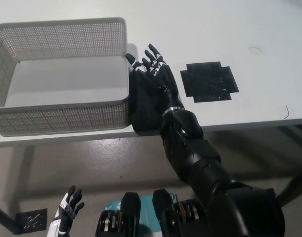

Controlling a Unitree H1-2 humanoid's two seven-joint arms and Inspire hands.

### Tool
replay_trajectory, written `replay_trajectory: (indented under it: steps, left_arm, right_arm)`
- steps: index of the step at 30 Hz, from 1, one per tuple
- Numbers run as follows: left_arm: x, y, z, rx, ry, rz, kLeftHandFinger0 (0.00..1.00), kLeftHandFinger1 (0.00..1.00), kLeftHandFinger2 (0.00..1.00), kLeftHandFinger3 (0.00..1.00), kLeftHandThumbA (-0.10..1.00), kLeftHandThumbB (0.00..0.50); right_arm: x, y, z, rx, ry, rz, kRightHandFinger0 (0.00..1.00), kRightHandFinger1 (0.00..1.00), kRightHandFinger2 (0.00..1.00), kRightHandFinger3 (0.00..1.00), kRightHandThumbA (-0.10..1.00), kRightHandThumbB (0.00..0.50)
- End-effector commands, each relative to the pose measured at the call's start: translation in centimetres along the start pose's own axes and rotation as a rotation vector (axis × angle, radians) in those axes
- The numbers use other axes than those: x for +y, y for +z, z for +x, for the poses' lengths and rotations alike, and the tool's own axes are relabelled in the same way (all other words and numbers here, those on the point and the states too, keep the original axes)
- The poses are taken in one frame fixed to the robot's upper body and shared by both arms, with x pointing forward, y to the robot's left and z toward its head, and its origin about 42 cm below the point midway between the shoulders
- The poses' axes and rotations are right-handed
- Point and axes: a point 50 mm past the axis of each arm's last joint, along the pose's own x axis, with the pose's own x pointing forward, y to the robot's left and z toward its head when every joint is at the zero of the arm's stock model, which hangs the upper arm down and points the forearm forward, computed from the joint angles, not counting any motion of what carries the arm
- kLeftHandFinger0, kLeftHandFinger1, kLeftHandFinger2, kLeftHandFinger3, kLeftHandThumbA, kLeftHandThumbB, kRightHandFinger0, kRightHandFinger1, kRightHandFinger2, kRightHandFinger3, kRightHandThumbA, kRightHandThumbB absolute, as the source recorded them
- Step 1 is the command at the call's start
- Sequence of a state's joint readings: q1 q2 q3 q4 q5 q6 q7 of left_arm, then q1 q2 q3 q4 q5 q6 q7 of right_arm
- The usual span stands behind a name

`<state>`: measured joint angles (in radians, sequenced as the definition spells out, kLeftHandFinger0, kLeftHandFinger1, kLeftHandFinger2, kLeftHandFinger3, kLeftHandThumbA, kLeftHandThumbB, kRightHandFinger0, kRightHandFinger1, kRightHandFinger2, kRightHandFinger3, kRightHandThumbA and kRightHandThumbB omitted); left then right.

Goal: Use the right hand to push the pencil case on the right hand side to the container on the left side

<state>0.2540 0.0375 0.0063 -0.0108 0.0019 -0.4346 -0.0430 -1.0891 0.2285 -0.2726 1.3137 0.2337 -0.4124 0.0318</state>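
A white bench (249, 29) fills the upper part of the frame, its front edge running across just below the middle. In the upper left sits a grey mesh container (62, 116), rectangular and open at the top, with a bare floor inside. Pressed against its right wall, near the centre of the frame, lies the black pencil case (143, 106); its left side touches the container wall and its lower end reaches the front edge of the bench. The right robot hand (153, 71), black with white marks on the fingers, hovers above the upper right part of the pencil case with its fingers (141, 63) spread and pointing toward the upper left, the tips close to the container's right corner; it is released, grasping nothing, palm down over the case. The black arm runs from there down to the lower right of the frame. To the right of the hand, apart from the case, a flat black cross-shaped patch (209, 81) lies on the bench. The left robot hand (67, 210), white, hangs at the lower left of the frame, below the bench, fingers apart and holding nothing.
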Motion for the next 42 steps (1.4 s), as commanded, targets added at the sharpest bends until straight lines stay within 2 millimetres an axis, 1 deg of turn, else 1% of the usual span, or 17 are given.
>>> replay_trajectory:
  steps: [1, 10, 11, 12, 17, 21, 22, 23, 26, 30, 31, 32, 34, 35, 36, 39, 42]
  left_arm:
    - [0.5, 1.0, -0.1, -0.06, 0.009, -0.007, 1.0, 1.0, 1.0, 1.0, 1.0, 0.199]
    - [0.2, 0.8, -0.2, -0.05, -0.009, -0.007, 1.0, 1.0, 1.0, 1.0, 1.0, 0.194]
    - [0.2, 0.8, -0.1, -0.052, -0.008, -0.005, 1.0, 1.0, 1.0, 1.0, 1.0, 0.194]
    - [0.2, 0.8, -0.1, -0.053, -0.006, -0.003, 1.0, 1.0, 1.0, 1.0, 1.0, 0.194]
    - [0.3, 0.9, -0.3, -0.053, -0.009, -0.009, 1.0, 1.0, 1.0, 1.0, 1.0, 0.192]
    - [0.3, 1.0, -0.2, -0.06, -0.009, -0.011, 1.0, 1.0, 1.0, 1.0, 1.0, 0.187]
    - [0.2, 1.1, -0.2, -0.061, -0.011, -0.016, 1.0, 1.0, 1.0, 1.0, 1.0, 0.177]
    - [0.3, 1.1, -0.2, -0.062, -0.011, -0.017, 1.0, 1.0, 1.0, 1.0, 1.0, 0.178]
    - [0.3, 1.2, -0.1, -0.068, -0.016, -0.013, 1.0, 1.0, 1.0, 1.0, 0.99, 0.179]
    - [0.5, 1.5, 0.0, -0.077, -0.017, -0.002, 1.0, 1.0, 1.0, 1.0, 1.0, 0.179]
    - [0.6, 1.6, 0.1, -0.082, -0.018, -0.002, 1.0, 1.0, 1.0, 1.0, 1.0, 0.18]
    - [0.7, 1.7, 0.1, -0.085, -0.018, -0.002, 1.0, 1.0, 1.0, 1.0, 1.0, 0.178]
    - [0.9, 1.7, 0.3, -0.09, -0.022, 0.004, 1.0, 1.0, 1.0, 1.0, 1.0, 0.175]
    - [0.9, 1.8, 0.5, -0.094, -0.023, 0.005, 1.0, 1.0, 1.0, 1.0, 1.0, 0.174]
    - [1.0, 1.8, 0.5, -0.097, -0.028, 0.001, 1.0, 1.0, 1.0, 1.0, 1.0, 0.17]
    - [1.0, 1.9, 0.3, -0.094, -0.022, 0.006, 1.0, 1.0, 1.0, 1.0, 1.0, 0.16]
    - [0.9, 1.8, -0.4, -0.084, -0.022, -0.026, 1.0, 1.0, 1.0, 1.0, 1.0, 0.13]
  right_arm:
    - [1.3, 4.9, 1.9, -0.169, 0.086, -0.005, 1.0, 1.0, 1.0, 1.0, 1.0, 0.311]
    - [-3.6, 10.9, 1.4, -0.367, 0.09, -0.119, 1.0, 1.0, 1.0, 1.0, 1.0, 0.341]
    - [-3.9, 11.5, 1.2, -0.385, 0.089, -0.126, 1.0, 1.0, 1.0, 1.0, 1.0, 0.376]
    - [-4.4, 12.1, 0.9, -0.409, 0.095, -0.146, 1.0, 1.0, 1.0, 1.0, 1.0, 0.333]
    - [-5.6, 15.9, -2.4, -0.547, 0.096, -0.164, 1.0, 1.0, 1.0, 1.0, 1.0, 0.398]
    - [-5.5, 18.0, -5.5, -0.621, 0.129, -0.179, 1.0, 1.0, 1.0, 1.0, 1.0, 0.377]
    - [-5.6, 18.7, -7.4, -0.656, 0.16, -0.19, 1.0, 1.0, 1.0, 1.0, 1.0, 0.348]
    - [-5.6, 18.8, -8.0, -0.666, 0.163, -0.195, 1.0, 1.0, 1.0, 1.0, 1.0, 0.338]
    - [-6.0, 19.0, -12.0, -0.726, 0.167, -0.233, 1.0, 1.0, 1.0, 1.0, 1.0, 0.345]
    - [-6.7, 18.8, -16.1, -0.77, 0.182, -0.279, 1.0, 1.0, 1.0, 1.0, 1.0, 0.326]
    - [-6.9, 18.5, -17.3, -0.77, 0.181, -0.294, 1.0, 1.0, 1.0, 1.0, 1.0, 0.341]
    - [-7.3, 17.8, -18.8, -0.771, 0.178, -0.316, 1.0, 1.0, 1.0, 1.0, 1.0, 0.34]
    - [-7.9, 16.9, -21.0, -0.747, 0.191, -0.333, 1.0, 1.0, 1.0, 1.0, 1.0, 0.382]
    - [-8.0, 16.8, -21.4, -0.743, 0.196, -0.335, 1.0, 1.0, 1.0, 1.0, 1.0, 0.384]
    - [-8.6, 16.0, -23.3, -0.728, 0.186, -0.364, 1.0, 1.0, 1.0, 1.0, 1.0, 0.39]
    - [-9.8, 14.5, -26.1, -0.687, 0.132, -0.396, 1.0, 1.0, 1.0, 1.0, 1.0, 0.413]
    - [-11.4, 12.4, -29.2, -0.617, 0.12, -0.423, 1.0, 1.0, 1.0, 1.0, 1.0, 0.378]
